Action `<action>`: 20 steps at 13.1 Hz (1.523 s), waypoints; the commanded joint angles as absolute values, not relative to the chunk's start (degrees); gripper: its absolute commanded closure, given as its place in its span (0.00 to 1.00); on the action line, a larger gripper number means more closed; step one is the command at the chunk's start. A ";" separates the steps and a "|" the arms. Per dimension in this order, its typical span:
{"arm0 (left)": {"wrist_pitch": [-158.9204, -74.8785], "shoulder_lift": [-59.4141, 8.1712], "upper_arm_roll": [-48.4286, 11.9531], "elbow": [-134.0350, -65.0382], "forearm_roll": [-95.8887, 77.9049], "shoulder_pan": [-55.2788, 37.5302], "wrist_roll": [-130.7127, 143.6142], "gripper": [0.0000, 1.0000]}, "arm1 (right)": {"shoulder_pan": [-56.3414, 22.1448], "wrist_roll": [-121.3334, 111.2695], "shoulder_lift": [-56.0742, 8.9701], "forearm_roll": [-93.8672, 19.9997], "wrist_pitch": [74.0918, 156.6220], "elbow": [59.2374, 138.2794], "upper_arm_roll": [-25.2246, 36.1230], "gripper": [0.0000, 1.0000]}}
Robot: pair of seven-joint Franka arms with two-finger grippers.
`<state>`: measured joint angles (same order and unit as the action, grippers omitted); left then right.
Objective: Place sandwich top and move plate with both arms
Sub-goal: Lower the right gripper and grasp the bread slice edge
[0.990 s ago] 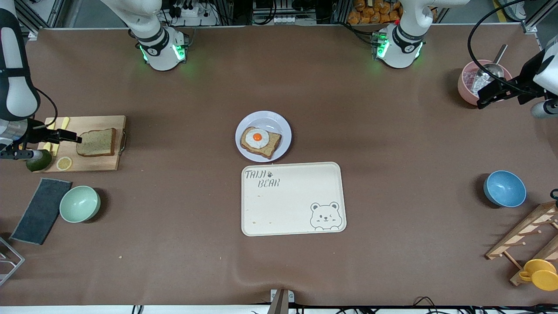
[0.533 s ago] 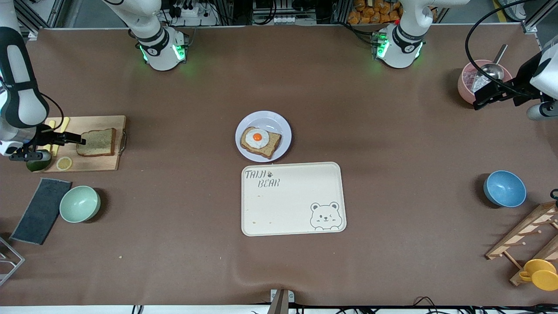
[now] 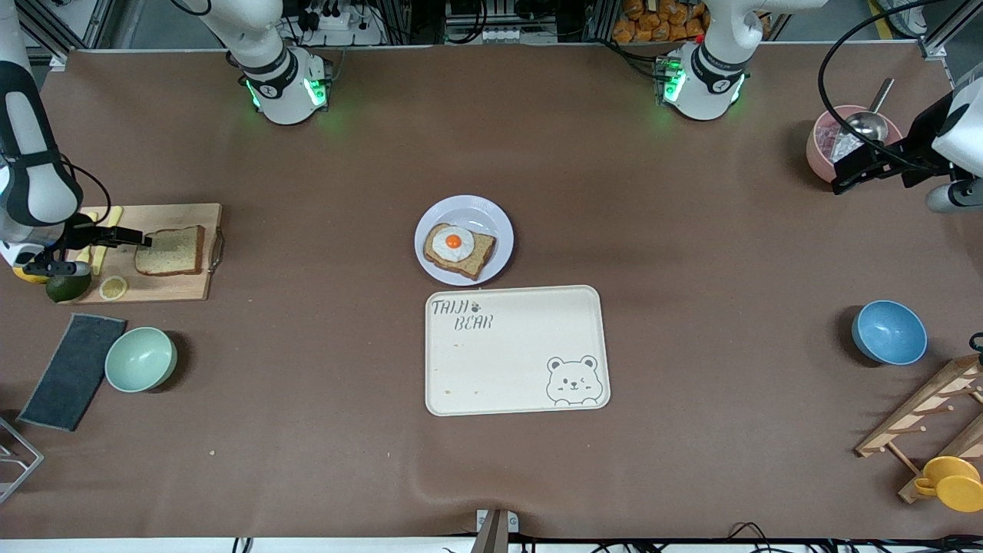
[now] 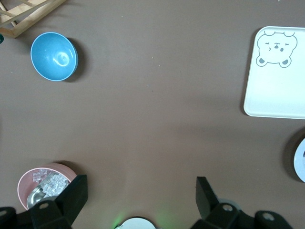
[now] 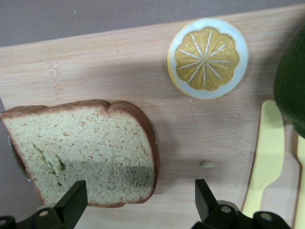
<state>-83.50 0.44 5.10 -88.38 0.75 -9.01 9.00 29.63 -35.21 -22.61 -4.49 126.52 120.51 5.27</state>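
The sandwich top (image 3: 170, 250), a plain brown bread slice, lies on a wooden board (image 3: 177, 217) at the right arm's end of the table. My right gripper (image 3: 127, 240) is open and empty low over the board, at the slice's edge. In the right wrist view the slice (image 5: 86, 148) lies partly between the open fingers of the gripper (image 5: 139, 195). The plate (image 3: 461, 206) sits mid-table and bears an egg-topped bread slice (image 3: 458, 250). My left gripper (image 3: 856, 165) is open and empty over the table beside a pink bowl (image 3: 825, 150); its wrist view shows it (image 4: 139, 191) open.
A lemon slice (image 3: 113, 288), an avocado (image 3: 67, 288) and yellow strips (image 5: 267, 152) lie on the board. The bear-printed tray (image 3: 516, 349) lies just nearer the camera than the plate. A green bowl (image 3: 140, 359), dark cloth (image 3: 73, 371), blue bowl (image 3: 888, 332) and wooden rack (image 3: 925, 418) stand around.
My right gripper has moved in over the board toward the plain slice and now reaches its edge. My left gripper has shifted slightly by the pink bowl.
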 commanded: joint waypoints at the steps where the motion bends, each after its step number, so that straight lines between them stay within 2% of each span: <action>1: -83.94 0.61 4.92 -87.80 -0.09 -8.79 9.84 0.00 | 31.46 -35.86 -24.17 -4.22 126.39 119.27 4.31 0.00; 9: -85.25 0.44 5.19 -87.63 -3.60 -8.44 10.02 0.00 | 30.94 -36.12 -26.63 -4.22 126.56 117.16 4.31 0.00; 10: -85.43 0.44 5.27 -87.80 -3.60 -8.44 10.19 0.00 | 30.94 -36.12 -26.72 -4.22 126.82 117.16 4.31 0.06; 11: -85.43 0.44 5.36 -87.89 -3.60 -8.52 10.28 0.00 | 30.94 -36.12 -26.72 -4.22 126.91 117.16 4.31 0.40; 12: -85.52 0.35 5.27 -87.80 -3.60 -8.53 10.28 0.00 | 30.94 -36.12 -26.72 -4.31 126.91 117.16 4.31 0.69; 13: -85.60 0.35 5.27 -87.80 -3.60 -8.61 10.28 0.00 | 30.94 -36.12 -26.72 -4.22 126.91 117.16 4.31 0.86; 14: -85.61 0.35 5.27 -87.80 -3.69 -8.61 10.28 0.00 | 30.85 -36.12 -26.72 -4.31 126.91 117.16 4.22 0.97; 15: -85.87 0.26 5.19 -87.80 -3.78 -8.70 10.28 0.00 | 30.94 -36.12 -26.72 -4.31 126.91 117.16 4.22 1.00; 20: -85.78 0.70 4.83 -87.89 -3.43 -8.88 12.66 0.00 | 30.76 -36.12 -26.72 -4.31 126.83 117.16 4.22 1.00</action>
